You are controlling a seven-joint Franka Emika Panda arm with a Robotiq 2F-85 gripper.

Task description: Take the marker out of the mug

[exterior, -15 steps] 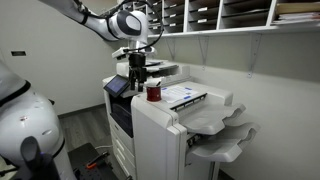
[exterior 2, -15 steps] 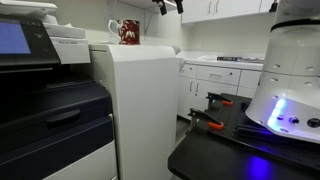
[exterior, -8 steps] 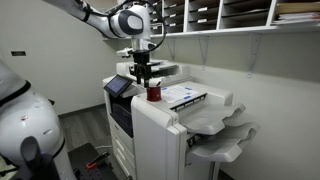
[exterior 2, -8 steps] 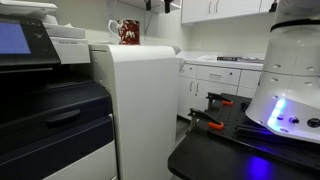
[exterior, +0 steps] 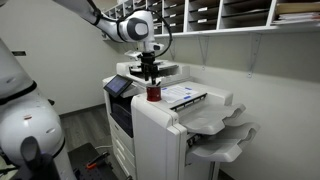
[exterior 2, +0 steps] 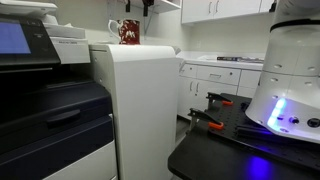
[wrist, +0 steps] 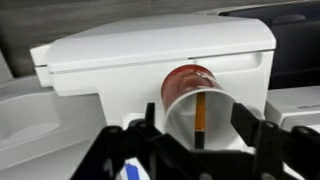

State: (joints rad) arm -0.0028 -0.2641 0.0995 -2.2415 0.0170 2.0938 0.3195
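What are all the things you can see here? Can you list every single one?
mug: one, dark red outside, pale inside, on top of the printer
marker: one, dark with orange, standing inside the mug
printer: one, big, white, in the middle
papers: a few, white with blue, on the printer beside the mug
shelves: white, up on the wall, holding paper stacks
cabinets: white, high on the wall
tools: orange handles, on the dark table
arm base: one, white with a blue glow, on the dark table
arm: one, white and black, reaching over the printer
gripper: one, black, open, just above the mug
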